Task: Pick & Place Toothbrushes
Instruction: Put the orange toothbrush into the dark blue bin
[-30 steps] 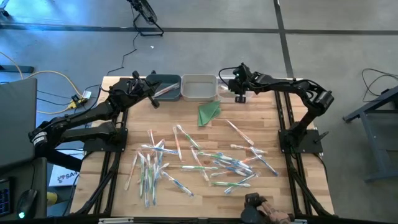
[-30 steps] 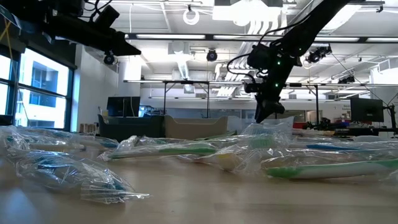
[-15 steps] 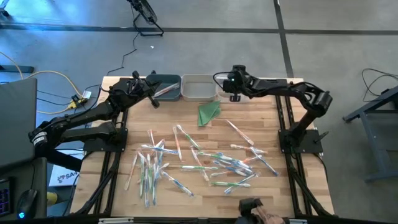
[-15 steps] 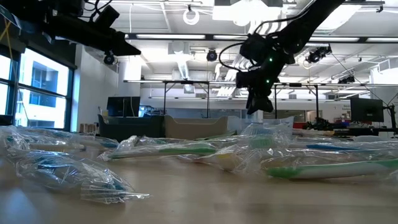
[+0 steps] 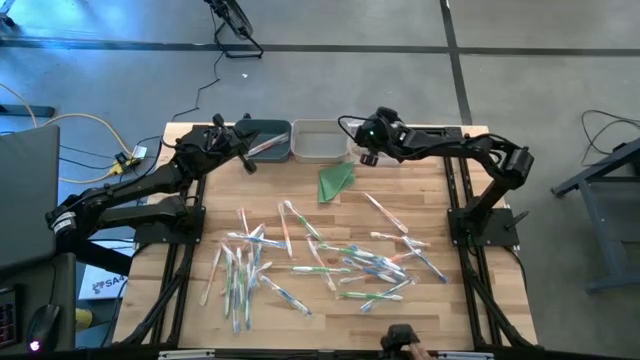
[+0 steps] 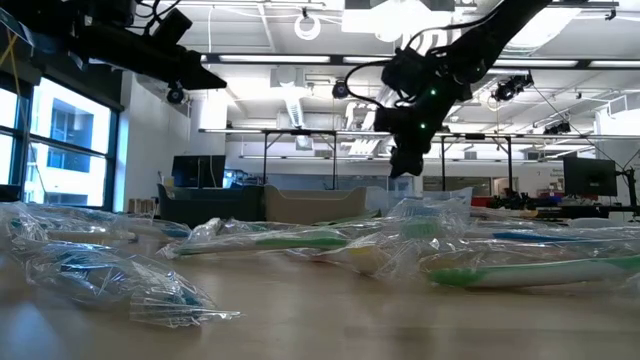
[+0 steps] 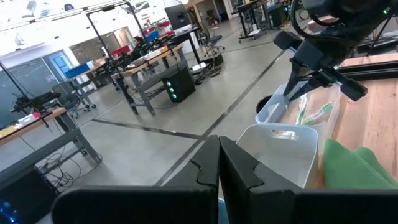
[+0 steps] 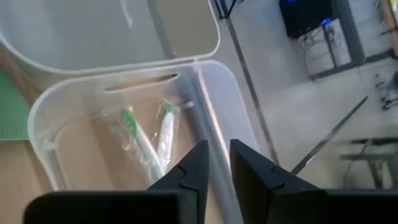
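Observation:
Many wrapped toothbrushes (image 5: 320, 260) lie scattered on the wooden table; they fill the foreground of the low view (image 6: 300, 240). Two green ones (image 8: 146, 140) lie inside a clear bin (image 8: 43, 134) at the far edge. My right gripper (image 8: 214, 163) hovers above that bin (image 7: 270, 112), tilted down. Its fingers stand a narrow gap apart with nothing between them. My left gripper (image 7: 219, 158) is shut and empty. It points level along the row of bins, beside the dark bin (image 5: 262, 140).
A white bin (image 5: 320, 140) stands between the dark bin and the clear one. A folded green cloth (image 5: 335, 180) lies just in front of the bins. A person's hand (image 5: 400, 345) shows at the table's near edge.
My right gripper has moved toward the table's left edge along the far side, risen slightly and rolled at the wrist. It now hangs over the clear bin.

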`<move>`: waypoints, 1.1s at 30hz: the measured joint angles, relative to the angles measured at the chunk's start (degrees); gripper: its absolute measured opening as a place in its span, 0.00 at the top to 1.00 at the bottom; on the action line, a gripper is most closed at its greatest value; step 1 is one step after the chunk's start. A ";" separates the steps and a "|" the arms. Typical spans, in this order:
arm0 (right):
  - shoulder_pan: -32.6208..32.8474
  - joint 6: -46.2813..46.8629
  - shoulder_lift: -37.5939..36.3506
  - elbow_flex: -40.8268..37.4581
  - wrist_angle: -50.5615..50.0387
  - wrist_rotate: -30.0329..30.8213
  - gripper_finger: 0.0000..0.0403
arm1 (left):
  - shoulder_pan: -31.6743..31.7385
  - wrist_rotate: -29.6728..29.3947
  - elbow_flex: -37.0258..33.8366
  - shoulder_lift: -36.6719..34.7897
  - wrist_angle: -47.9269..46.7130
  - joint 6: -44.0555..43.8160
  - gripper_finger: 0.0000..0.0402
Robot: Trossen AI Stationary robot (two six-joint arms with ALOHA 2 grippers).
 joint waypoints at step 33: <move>7.85 30.46 -8.70 -0.02 -29.01 -29.00 0.99 | -0.02 0.16 0.00 -0.01 -7.15 -11.50 1.00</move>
